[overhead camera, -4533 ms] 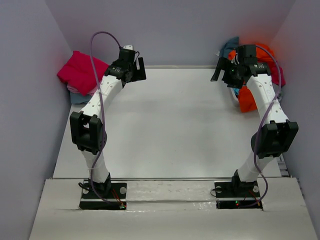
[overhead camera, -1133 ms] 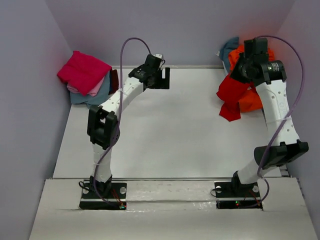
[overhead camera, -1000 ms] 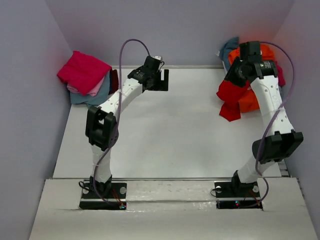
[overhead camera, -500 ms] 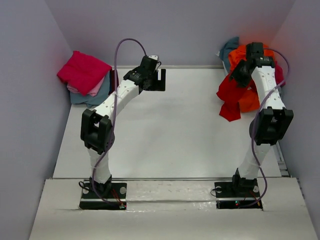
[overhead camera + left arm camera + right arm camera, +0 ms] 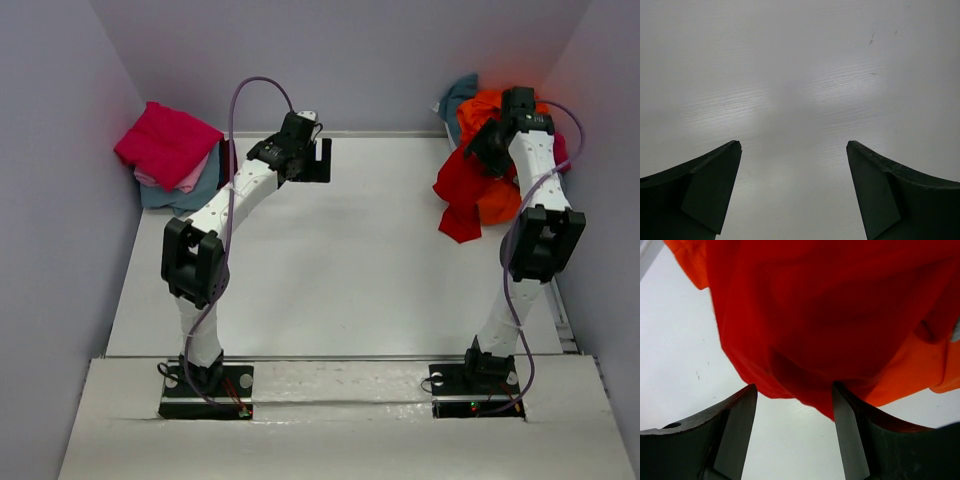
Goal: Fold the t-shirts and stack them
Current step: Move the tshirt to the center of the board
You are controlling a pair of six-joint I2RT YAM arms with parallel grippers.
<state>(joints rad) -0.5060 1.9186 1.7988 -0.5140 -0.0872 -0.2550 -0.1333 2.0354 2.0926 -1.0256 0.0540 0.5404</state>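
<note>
1. Right pincer (image 5: 793, 386): jaws apart, clamping nothing. The red shirt (image 5: 815, 315) is bunched just beyond the tips, trailing off the far-right pile (image 5: 497, 205) onto the counter (image 5: 330, 260).
2. Left pincer (image 5: 792, 145): wide, empty, low over the counter (likely waiting for a corner).
3. Folded stack (image 5: 165, 145): far left.

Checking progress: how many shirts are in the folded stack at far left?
3 clearly: magenta shirt on top, pale pink shirt beneath, grey-blue shirt at the bottom. A dark edge beside them may be a fourth.
</note>
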